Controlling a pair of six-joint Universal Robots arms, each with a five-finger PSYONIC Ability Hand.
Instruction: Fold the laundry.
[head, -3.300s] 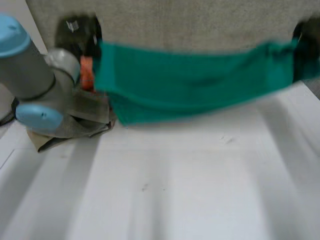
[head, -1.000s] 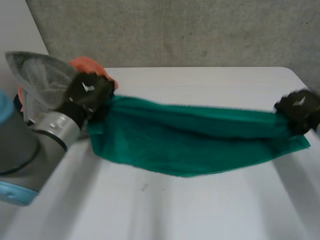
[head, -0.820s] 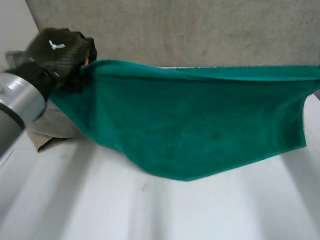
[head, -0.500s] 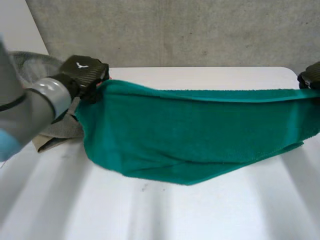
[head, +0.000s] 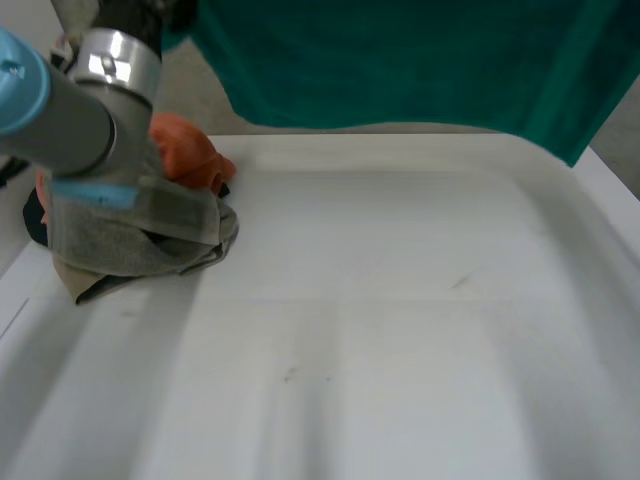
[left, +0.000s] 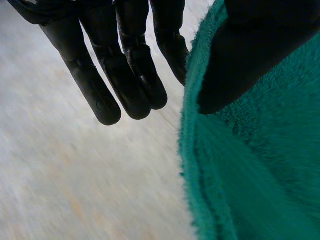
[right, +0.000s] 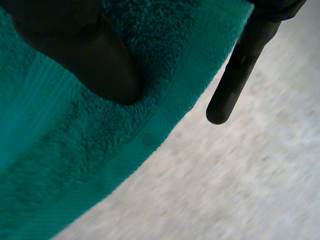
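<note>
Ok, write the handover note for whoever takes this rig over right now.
Left hand: pinching the green towel at its edge, thumb on its face.
Right hand: pinching the towel's edge the same way.
The towel hangs spread out, lifted clear of the white table.
A pile of grey cloth and orange cloth sits on the table beside the left arm.
Done: towel picked up and opened out.
Left: lay it flat, fold it, then likely work through the pile.

Light is soft and even, bright on the white surface (head: 400, 380); fingers (left: 107, 85) near-black, faint sheen.
</note>
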